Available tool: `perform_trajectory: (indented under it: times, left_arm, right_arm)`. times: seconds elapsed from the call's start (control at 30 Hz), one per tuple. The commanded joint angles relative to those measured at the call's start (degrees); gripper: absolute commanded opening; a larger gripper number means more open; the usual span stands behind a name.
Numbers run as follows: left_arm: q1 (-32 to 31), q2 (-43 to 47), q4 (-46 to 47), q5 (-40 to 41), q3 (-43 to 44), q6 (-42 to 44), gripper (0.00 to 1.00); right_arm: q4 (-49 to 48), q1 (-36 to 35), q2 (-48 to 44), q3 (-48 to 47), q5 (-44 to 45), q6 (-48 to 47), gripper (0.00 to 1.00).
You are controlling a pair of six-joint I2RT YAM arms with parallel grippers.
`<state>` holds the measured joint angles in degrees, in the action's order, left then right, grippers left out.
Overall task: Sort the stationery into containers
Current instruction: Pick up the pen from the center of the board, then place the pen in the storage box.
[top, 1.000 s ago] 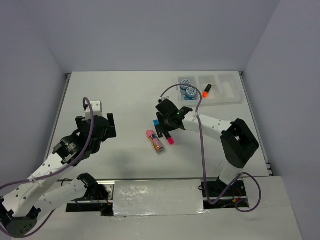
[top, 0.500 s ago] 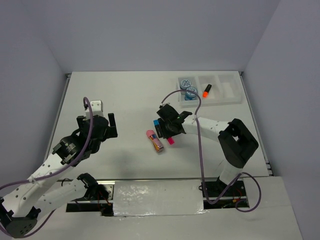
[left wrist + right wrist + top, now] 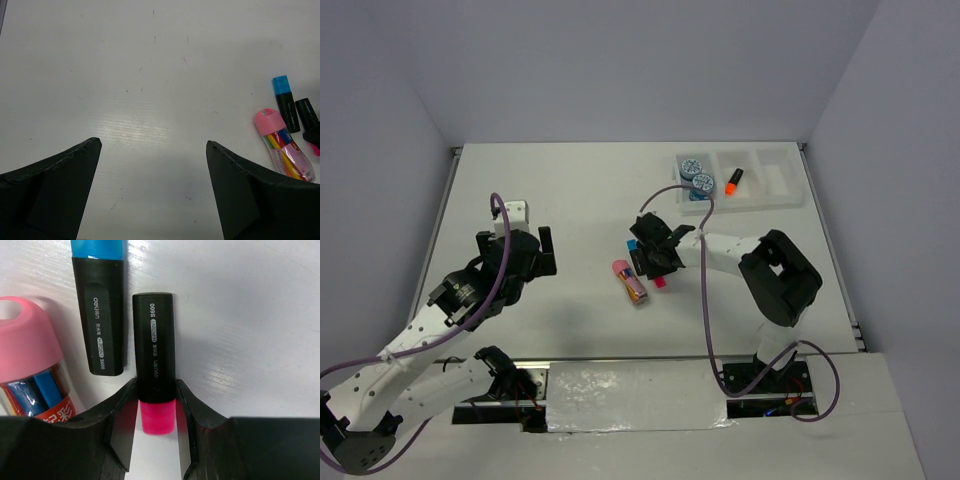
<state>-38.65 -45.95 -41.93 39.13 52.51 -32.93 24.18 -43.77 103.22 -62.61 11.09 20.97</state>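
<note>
**Cluster mid-counter, tray at the far right**

From my top view, the tray (image 3: 785, 198) sits at the far right of the counter (image 3: 570, 190). Two rolls (image 3: 702, 183) lie in its left compartment, one behind the other. The first highlighter (image 3: 733, 181) lies in the middle compartment. Mid-counter, the second highlighter (image 3: 154, 355) lies between the right jaws, both touching it. The third highlighter (image 3: 100, 320) lies parallel on its left, and the pen set (image 3: 631, 281) is further left and nearer me. The left jaws hang over the counter, well left of that cluster.
</note>
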Motion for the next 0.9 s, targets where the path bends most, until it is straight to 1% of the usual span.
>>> perform_trajectory:
  times: [0.0, 0.07, 0.1, 0.17, 0.27, 0.3, 0.4, 0.43, 0.5, 0.53, 0.57, 0.63, 0.67, 0.73, 0.83, 0.87]
  left_arm:
    - [0.1, 0.6, 1.7, 0.1, 0.2, 1.5, 0.99]
    - [0.1, 0.7, 1.7, 0.0, 0.2, 1.5, 0.99]
    - [0.1, 0.6, 1.7, 0.1, 0.2, 1.5, 0.99]
    - [0.1, 0.7, 1.6, 0.2, 0.3, 1.5, 0.99]
    - [0.1, 1.0, 1.6, 0.2, 0.2, 1.4, 0.99]
    - [0.1, 1.3, 1.7, 0.2, 0.2, 1.4, 0.99]
    - [0.1, 1.5, 1.7, 0.1, 0.2, 1.5, 0.99]
    - [0.1, 1.6, 1.6, 0.2, 0.2, 1.4, 0.99]
    - [0.1, 1.7, 1.6, 0.2, 0.2, 1.4, 0.99]
    - [0.1, 1.9, 1.7, 0.1, 0.2, 1.5, 0.99]
    - [0.1, 2.0, 1.8, 0.0, 0.1, 1.5, 0.99]
    - [0.1, 2.2, 1.8, 0.0, 0.1, 1.3, 0.99]
    - [0.2, 2.2, 1.9, -0.1, 0.1, 1.4, 0.99]
    - [0.1, 2.0, 1.9, -0.3, 0.1, 1.5, 0.99]
    - [0.1, 1.5, 1.9, -0.7, 0.2, 1.6, 0.99]
    - [0.1, 1.5, 1.9, -1.0, 0.2, 1.7, 0.99]
  right_arm:
    - [-1.5, 1.3, -0.5, 2.2, 1.0, -0.7, 0.14]
    - [-1.9, 2.2, -4.2, 3.6, 0.7, -0.6, 0.11]
    - [-2.1, 3.2, -5.7, 4.0, 0.9, -0.4, 0.05]
    - [-2.4, 4.4, -11.3, 4.9, 1.1, -0.9, 0.04]
    - [-3.7, 7.9, -18.3, 5.1, 0.1, -4.4, 0.03]
    - [-2.8, 11.1, -19.4, 4.5, -0.6, -5.8, 0.03]
    - [-0.5, 17.0, -22.4, 1.3, -3.1, -8.7, 0.03]
    - [0.4, 20.5, -22.7, -1.5, -3.4, -9.4, 0.03]
    - [3.3, 23.8, -22.1, -5.2, -3.7, -12.3, 0.03]
    - [4.0, 26.6, -21.6, -6.9, -3.7, -13.2, 0.03]
    - [4.5, 28.3, -20.6, -10.3, -3.4, -14.6, 0.02]
    - [5.4, 31.7, -19.2, -13.3, -4.0, -14.8, 0.02]
    - [5.9, 34.7, -17.4, -16.5, -4.3, -14.3, 0.02]
    - [5.2, 36.5, -15.3, -19.1, -3.5, -14.6, 0.02]
    - [6.6, 38.1, -8.7, -27.0, -0.4, -16.5, 0.02]
    - [7.1, 38.8, -4.9, -31.0, 0.3, -17.0, 0.02]
